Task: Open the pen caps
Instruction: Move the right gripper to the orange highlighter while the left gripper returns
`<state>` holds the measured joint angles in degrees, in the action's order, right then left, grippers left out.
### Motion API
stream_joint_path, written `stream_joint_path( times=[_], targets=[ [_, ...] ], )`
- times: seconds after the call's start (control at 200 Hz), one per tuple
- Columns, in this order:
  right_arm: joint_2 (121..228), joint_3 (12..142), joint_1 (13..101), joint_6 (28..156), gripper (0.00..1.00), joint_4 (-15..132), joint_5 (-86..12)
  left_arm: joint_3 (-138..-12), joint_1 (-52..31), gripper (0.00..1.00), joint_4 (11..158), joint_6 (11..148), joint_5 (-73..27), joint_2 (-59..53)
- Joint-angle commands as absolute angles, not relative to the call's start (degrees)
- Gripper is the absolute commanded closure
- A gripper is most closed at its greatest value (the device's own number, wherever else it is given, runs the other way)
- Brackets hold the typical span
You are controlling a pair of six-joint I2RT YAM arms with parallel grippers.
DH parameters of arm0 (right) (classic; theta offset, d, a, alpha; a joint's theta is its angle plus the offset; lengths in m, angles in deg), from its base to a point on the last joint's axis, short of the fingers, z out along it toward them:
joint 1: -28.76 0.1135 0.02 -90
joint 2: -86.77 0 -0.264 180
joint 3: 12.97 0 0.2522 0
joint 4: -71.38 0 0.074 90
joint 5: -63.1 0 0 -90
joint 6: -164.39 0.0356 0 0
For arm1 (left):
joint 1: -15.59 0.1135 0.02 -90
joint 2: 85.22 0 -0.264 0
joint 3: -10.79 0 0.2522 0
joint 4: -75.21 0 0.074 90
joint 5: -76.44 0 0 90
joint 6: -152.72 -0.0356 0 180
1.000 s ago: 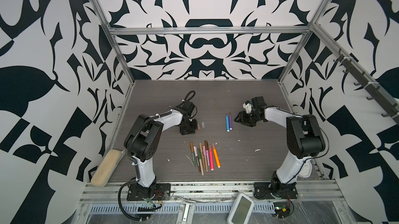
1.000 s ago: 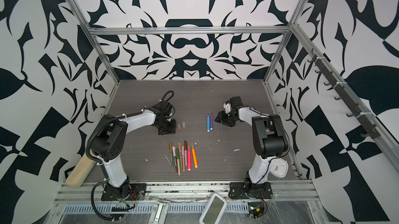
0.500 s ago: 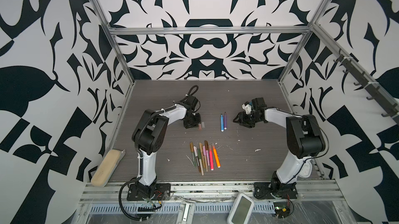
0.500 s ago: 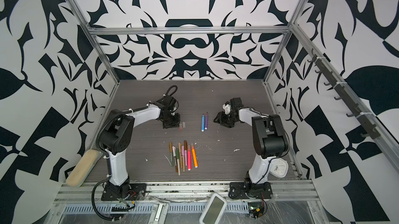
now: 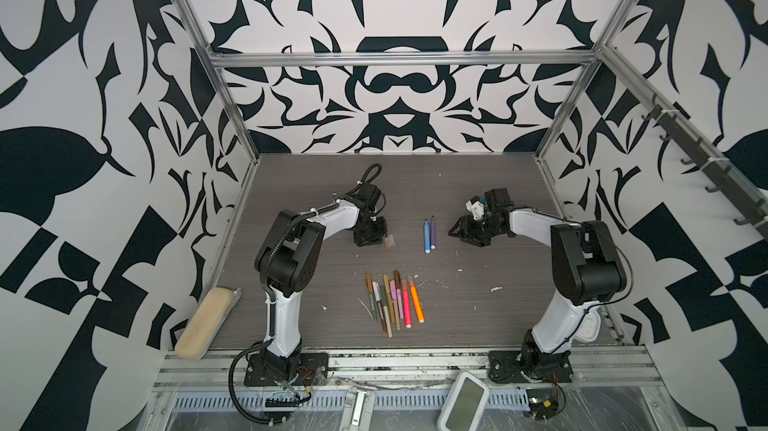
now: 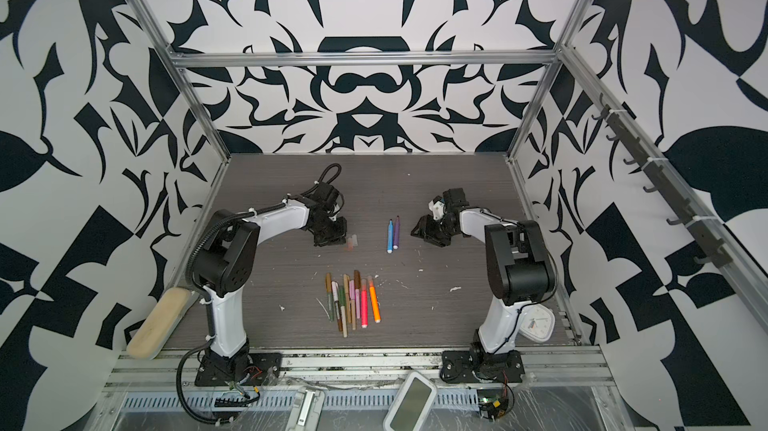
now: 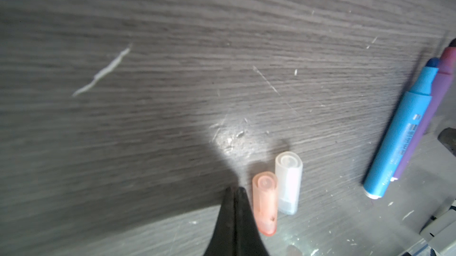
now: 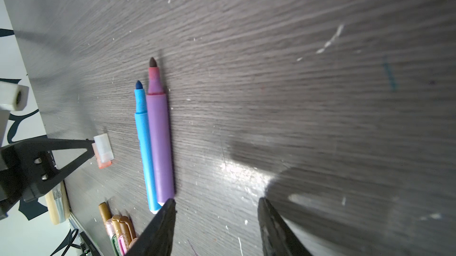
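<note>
**Left gripper** [image 7: 234, 190]: black jaws pressed together with nothing between them. The tip is low over the table, just beside two loose caps. Whether it touches them cannot be told.

**Right gripper** [image 8: 216, 201]: black jaws spread and empty, near the butt ends of the uncapped pair.

**Pen caps, loose (two):** translucent orange-pink plastic cap [image 7: 265, 203] and translucent whitish plastic cap [image 7: 288, 183]. They lie side by side, touching, left of centre on the dark wood-grain table [image 5: 415, 183] in both top views.

**Uncapped pair:** blue felt-tip marker [image 8: 145, 148] and purple felt-tip marker [image 8: 160, 143], parallel and touching at the centre of the table, nibs bare.

**Pen caps, fitted:** on the row of capped markers [image 5: 392, 302], lower centre in both top views. Colours are brown, tan, olive, pink and orange.

**Handling (judged):** the caps are light, rigid, smooth thin-walled tubes, likely to roll or squirt out of a pinch. Take a fitted cap across its middle, set the other gripper on the barrel close by, and pull straight along the axis.
</note>
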<state>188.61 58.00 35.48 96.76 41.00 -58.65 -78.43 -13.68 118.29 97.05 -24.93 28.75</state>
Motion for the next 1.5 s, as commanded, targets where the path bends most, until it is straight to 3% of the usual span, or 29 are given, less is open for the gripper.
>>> stream_joint_path(
  times=[0.0, 0.17, 0.285, 0.375, 0.495, 0.565, 0.585, 0.595, 0.9, 1.495],
  targets=[
    [182.77, 56.14, 35.41, 97.54, 0.45, 39.70, -58.15, -76.65, -14.05, 1.00, 120.21, 97.35, -23.14, 30.05],
    [172.51, 51.09, 42.80, 96.51, 0.48, 35.42, -52.29, -71.64, -14.06, 1.00, 117.74, 98.33, -21.07, 21.61],
    [166.57, 46.51, 55.32, 98.36, 0.49, 33.30, -45.41, -63.36, -14.33, 1.00, 110.18, 101.20, -21.02, 10.93],
    [162.46, 43.41, 66.38, 102.60, 0.49, 32.23, -37.71, -55.47, -15.64, 0.91, 101.69, 103.97, -20.95, 1.42],
    [159.04, 40.98, 78.93, 110.49, 0.52, 31.62, -27.25, -45.79, -17.91, 0.63, 92.13, 108.50, -16.22, -11.37],
    [159.99, 41.80, 84.42, 113.20, 0.52, 30.19, -23.13, -40.61, -17.98, 0.25, 86.47, 112.07, -15.02, -18.91],
    [160.76, 42.34, 85.61, 113.52, 0.52, 29.66, -22.00, -39.17, -17.91, 0.04, 84.91, 112.88, -14.41, -20.50],
    [161.12, 42.64, 86.10, 113.66, 0.52, 29.38, -21.55, -38.52, -17.90, 0.00, 84.26, 113.23, -14.12, -21.29],
    [171.77, 46.72, 89.77, 113.09, 0.61, 30.92, -23.29, -35.57, -17.63, 0.01, 88.59, 113.79, -10.47, -31.79],
    [174.40, 49.83, 93.28, 115.78, 0.65, 29.85, -22.05, -36.89, -16.31, 0.02, 91.28, 114.91, -12.19, -31.15]
  ],
)
